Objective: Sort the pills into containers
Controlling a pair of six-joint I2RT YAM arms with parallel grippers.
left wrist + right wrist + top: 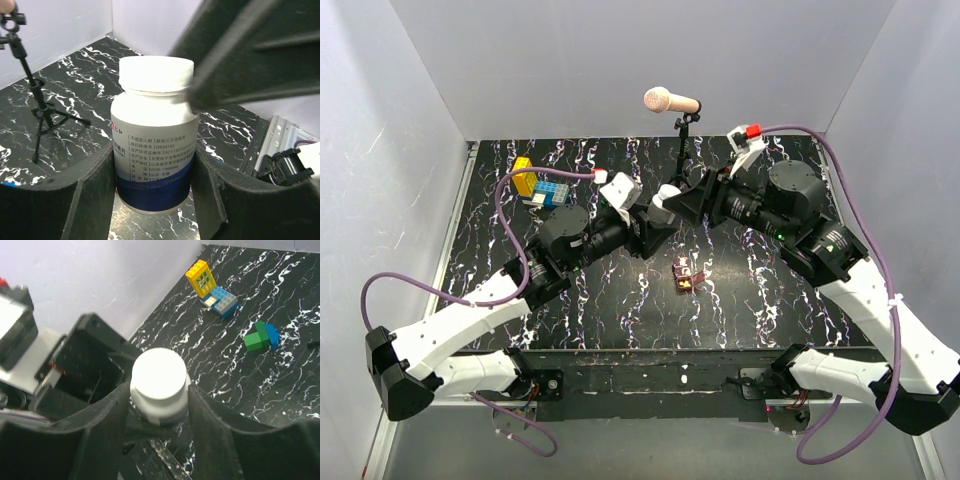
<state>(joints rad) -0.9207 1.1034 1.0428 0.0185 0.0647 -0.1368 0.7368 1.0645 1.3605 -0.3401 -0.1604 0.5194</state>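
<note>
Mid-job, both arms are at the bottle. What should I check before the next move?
1. The left gripper is clamped on the bottle: ok.
2. The right gripper straddles the cap: ok.
3. The right gripper is tight on the cap: cannot tell.
4. The cap is off: not ok, it sits on the bottle.
5. The box lies on the table apart from both grippers: ok.
6. The box lids are open: cannot tell, too small in the top view.
</note>
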